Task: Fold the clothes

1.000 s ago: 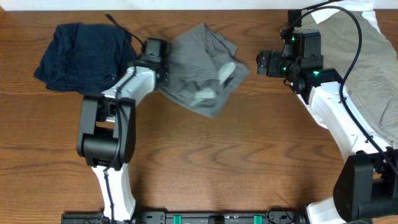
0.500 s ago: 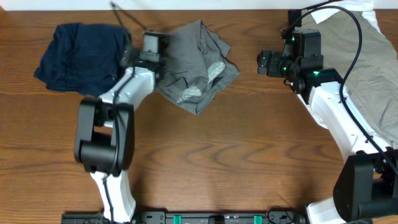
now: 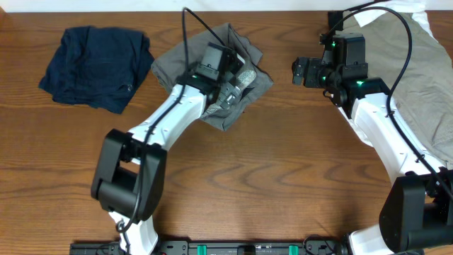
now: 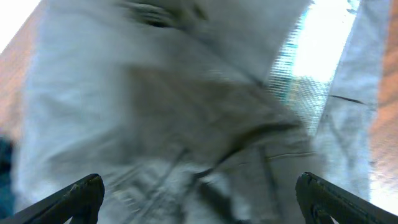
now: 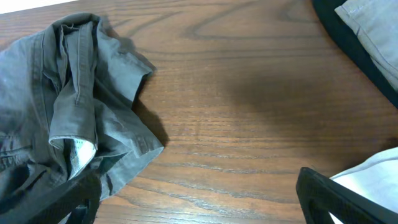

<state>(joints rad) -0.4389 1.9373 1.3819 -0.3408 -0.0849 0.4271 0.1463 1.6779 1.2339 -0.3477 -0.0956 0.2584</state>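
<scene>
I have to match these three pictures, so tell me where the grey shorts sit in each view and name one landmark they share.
Overhead: the grey shorts lie crumpled at top centre.
Left wrist: blurred and close, they fill nearly the whole frame.
Right wrist: bunched along the left edge.
Shared landmark: the pale waistband lining, at upper right in the left wrist view and at lower left in the right wrist view.

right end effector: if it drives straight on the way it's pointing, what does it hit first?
Right end effector points left toward the grey shorts, bare tabletop between. Its wrist view centres on wood, so likely table first, shorts if it travels level. Depth unclear.
</scene>
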